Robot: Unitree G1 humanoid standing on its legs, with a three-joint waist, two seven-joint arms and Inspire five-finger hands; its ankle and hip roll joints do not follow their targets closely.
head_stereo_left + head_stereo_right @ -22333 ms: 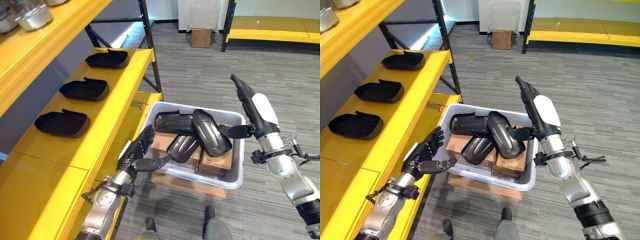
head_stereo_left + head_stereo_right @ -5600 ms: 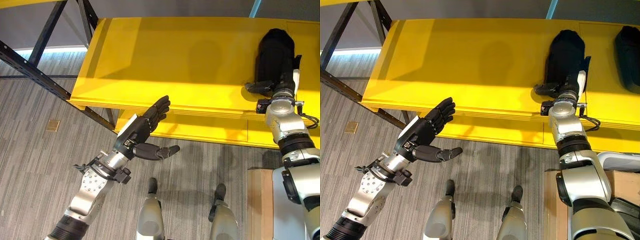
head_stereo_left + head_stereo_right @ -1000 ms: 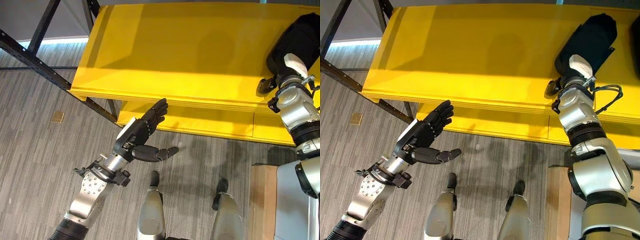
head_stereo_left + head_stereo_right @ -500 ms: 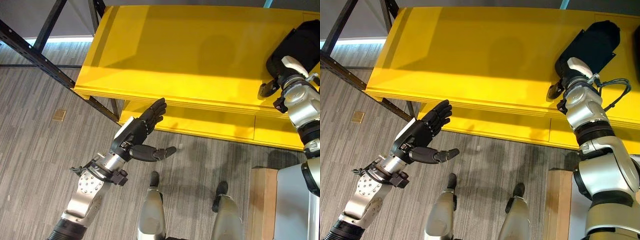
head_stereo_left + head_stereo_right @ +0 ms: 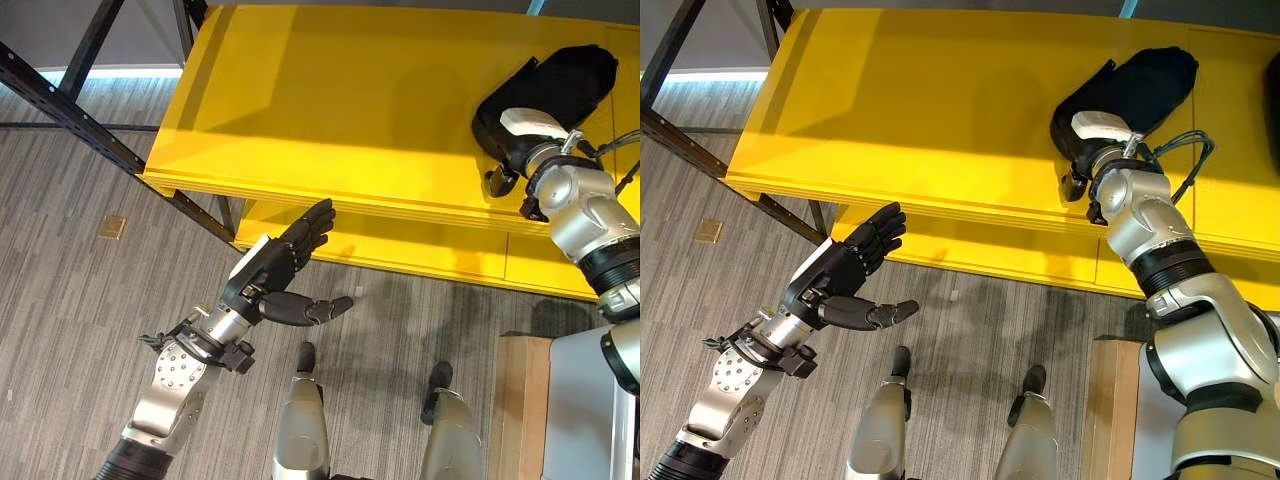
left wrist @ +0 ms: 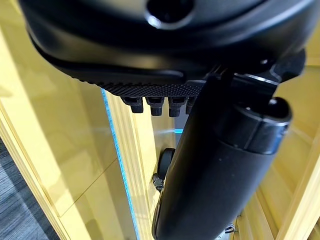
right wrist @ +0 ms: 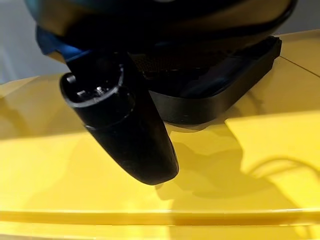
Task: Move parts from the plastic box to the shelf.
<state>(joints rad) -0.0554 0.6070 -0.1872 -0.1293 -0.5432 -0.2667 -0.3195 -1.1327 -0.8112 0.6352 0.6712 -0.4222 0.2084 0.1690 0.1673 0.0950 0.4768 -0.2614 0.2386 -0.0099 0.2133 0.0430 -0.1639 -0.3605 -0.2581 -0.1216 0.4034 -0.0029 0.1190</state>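
**Operator:** Left hand (image 5: 275, 275) first, since it sits furthest left: it hangs in the air below the front edge of the yellow shelf (image 5: 330, 110), fingers straight and spread, thumb out, nothing in it. I keep it there because this placement needs one arm, and out over the floor it stays clear of the shelf lip.

**Observer:** And the part?

**Operator:** Further right. The black part (image 5: 1130, 90) lies flat on the shelf top, turned at an angle, one end near the front edge. My right hand (image 5: 1092, 135) is at that near end, reaching in from the front. In the right wrist view the thumb (image 7: 122, 120) stands free above the yellow surface, just short of the part (image 7: 220, 92).

**Observer:** Is the hand clamped on it?

**Operator:** I cannot tell. The fingers lie hidden over the part, so I won't say whether they grip it or merely rest there.

**Observer:** Why that spot?

**Operator:** My guess: the open shelf top leaves room for further parts. I'd judge this one as delivered, or nearly so.
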